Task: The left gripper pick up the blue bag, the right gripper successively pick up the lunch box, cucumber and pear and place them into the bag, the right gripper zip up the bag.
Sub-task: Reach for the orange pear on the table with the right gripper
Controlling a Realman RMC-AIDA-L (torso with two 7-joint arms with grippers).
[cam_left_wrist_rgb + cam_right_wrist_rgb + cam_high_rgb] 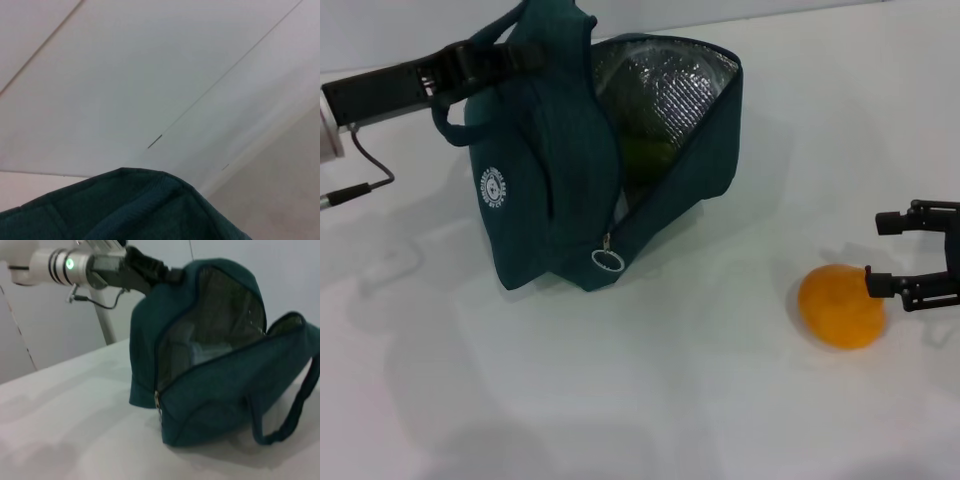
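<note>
The blue bag [545, 180] stands on the white table with its top held up by my left gripper [485, 55], which is shut on the bag's fabric. Its zipper is open, showing the silver lining. A dark green shape in the bag's mouth is the cucumber [645, 150]. In the right wrist view a pale shape inside the blue bag [220, 365] looks like the lunch box [197, 347]. The pear [840, 305] lies on the table to the right of the bag. My right gripper [882, 252] is open just right of it, its lower fingertip at the pear's edge.
The zipper's ring pull [607, 260] hangs at the bag's front lower corner. A black cable [360, 175] hangs from my left arm at the far left. The left wrist view shows only teal fabric [125, 210] and white surfaces.
</note>
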